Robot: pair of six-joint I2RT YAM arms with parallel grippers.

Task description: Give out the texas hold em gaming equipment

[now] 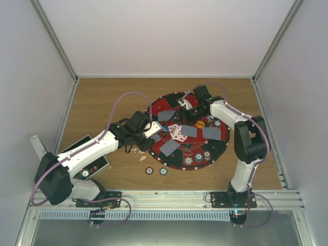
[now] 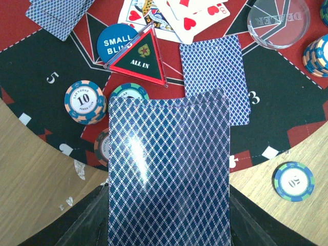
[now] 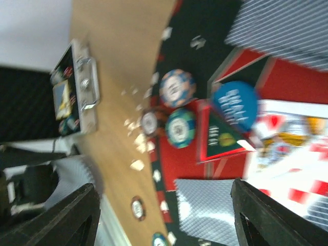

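Observation:
My left gripper (image 1: 152, 131) is shut on a stack of blue-backed playing cards (image 2: 169, 169), held over the left rim of the mat. Its fingers (image 2: 82, 225) show on either side of the stack. Below it lie a "10" chip (image 2: 84, 101), a teal chip (image 2: 130, 93), a blue small-blind disc (image 2: 119, 42), a red all-in triangle (image 2: 138, 56), a face-down card (image 2: 215, 84) and face-up cards (image 2: 179, 15). My right gripper (image 1: 185, 108) is open and empty above the mat's far side. Its view is blurred and shows chips (image 3: 179, 128) and a card (image 3: 210, 205).
The round red-and-black mat (image 1: 177, 160) holds several face-down cards (image 1: 211, 134), chips (image 1: 198, 157), an orange disc (image 1: 200, 123) and a clear dealer button (image 2: 278, 21). Two chips (image 1: 149, 170) lie on the wood near the mat. The black case (image 1: 89, 164) lies open at the left.

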